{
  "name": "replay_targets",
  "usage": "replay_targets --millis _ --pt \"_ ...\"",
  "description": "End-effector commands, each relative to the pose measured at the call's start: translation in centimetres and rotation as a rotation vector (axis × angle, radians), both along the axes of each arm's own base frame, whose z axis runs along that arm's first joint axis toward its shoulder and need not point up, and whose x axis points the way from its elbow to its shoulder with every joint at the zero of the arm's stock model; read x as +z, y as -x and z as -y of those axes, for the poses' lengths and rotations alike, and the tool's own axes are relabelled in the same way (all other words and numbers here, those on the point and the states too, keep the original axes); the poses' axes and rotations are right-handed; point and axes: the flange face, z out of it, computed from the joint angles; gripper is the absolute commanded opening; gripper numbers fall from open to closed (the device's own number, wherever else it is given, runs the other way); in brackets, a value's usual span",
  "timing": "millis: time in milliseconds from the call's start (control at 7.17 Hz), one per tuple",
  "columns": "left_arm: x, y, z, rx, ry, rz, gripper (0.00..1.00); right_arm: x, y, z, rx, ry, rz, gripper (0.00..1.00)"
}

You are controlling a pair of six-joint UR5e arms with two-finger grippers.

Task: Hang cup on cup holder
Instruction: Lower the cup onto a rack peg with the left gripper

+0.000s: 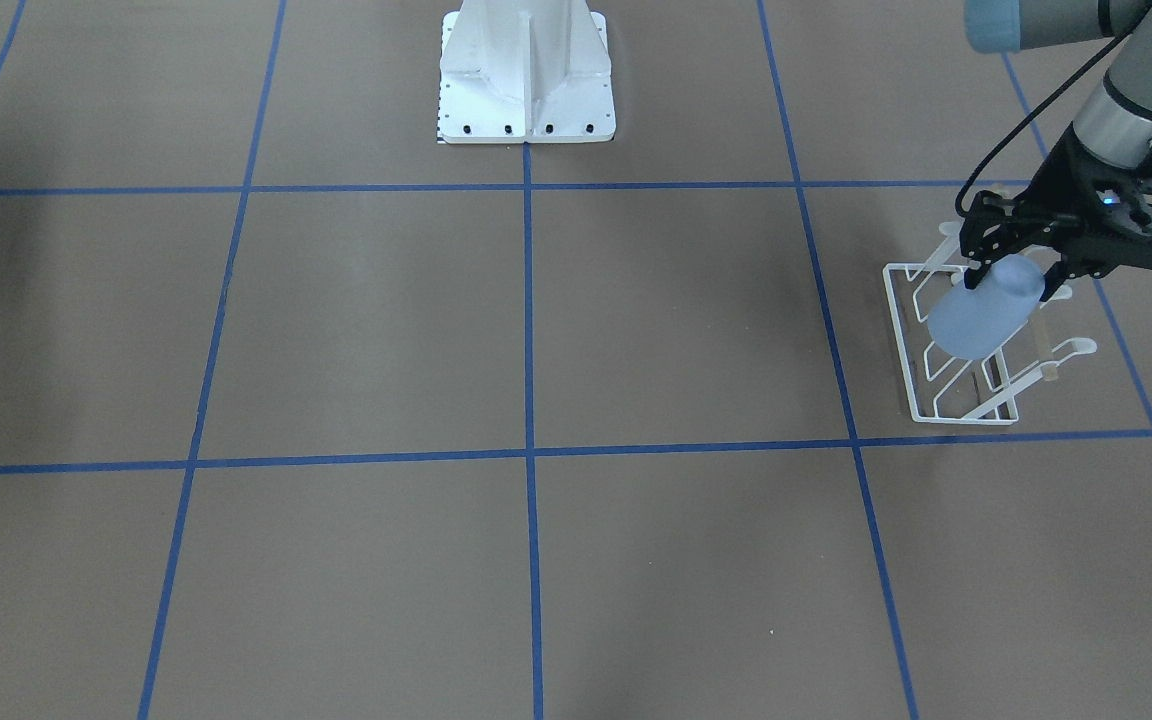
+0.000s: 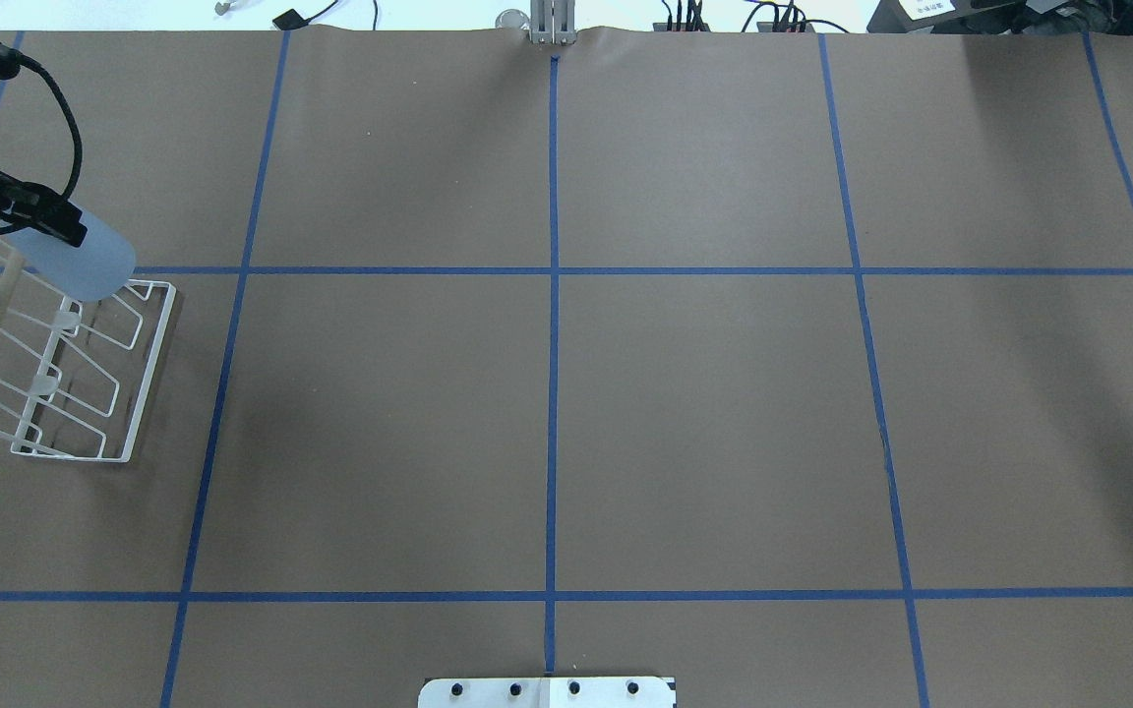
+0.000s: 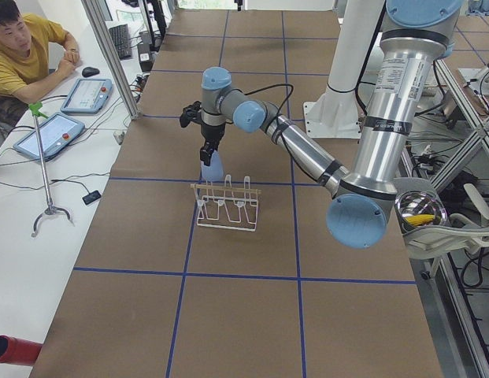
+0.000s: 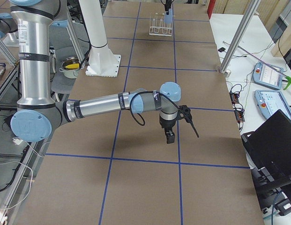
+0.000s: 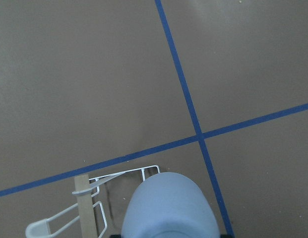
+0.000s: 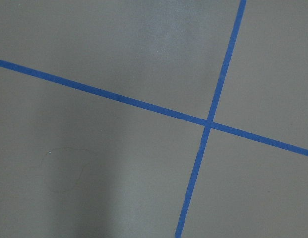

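Clamping the cup [image 1: 981,320] slantwise, the left gripper [image 1: 1014,278] holds it over the cup holder [image 2: 149,374] at the bench's left side, long axis aimed down at the prongs; farther off, the right gripper [image 4: 169,136] cannot be read.

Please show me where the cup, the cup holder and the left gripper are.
cup [image 1: 981,318]: front-facing view, middle of its pale-blue side.
cup holder [image 2: 150,374]: overhead view, long base rail.
left gripper [image 1: 1011,280]: front-facing view, between its fingers, around the cup.
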Motion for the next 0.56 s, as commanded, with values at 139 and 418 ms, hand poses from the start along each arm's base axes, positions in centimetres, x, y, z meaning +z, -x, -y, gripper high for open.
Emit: replay_targets --millis 139,418 --pt "1.4 -0.6 0.7 0.003 0.024 0.019 0.00 -0.1 0.0 0.1 0.001 -0.001 0.001 1.00" --pt "2.9 -1.3 1.6 0.001 0.028 0.019 0.00 0.0 0.1 0.1 -0.001 0.002 0.001 1.00"
